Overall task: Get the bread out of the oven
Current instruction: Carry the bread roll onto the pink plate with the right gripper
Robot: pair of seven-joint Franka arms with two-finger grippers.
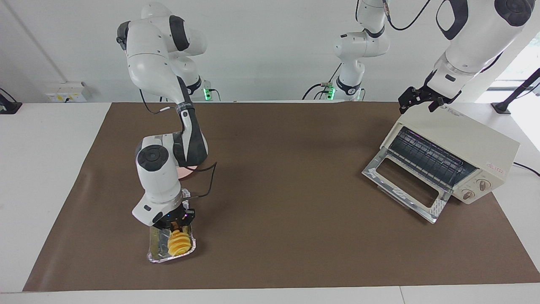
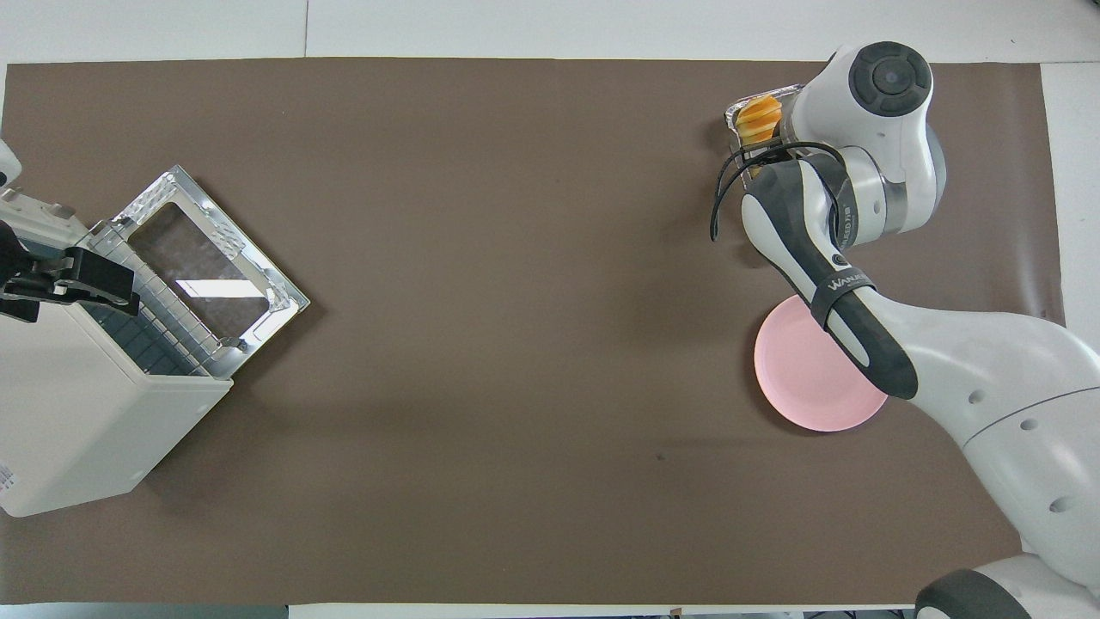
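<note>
Right gripper down on bread

I see the ridged golden-yellow bread lying in a crinkled foil tray toward the right arm's end of the table, well apart from the cream-white oven, whose glass door hangs open at the left arm's end.

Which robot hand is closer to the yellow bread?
Right. The right gripper is down on the bread in the foil tray. The left gripper waits over the oven.
</note>
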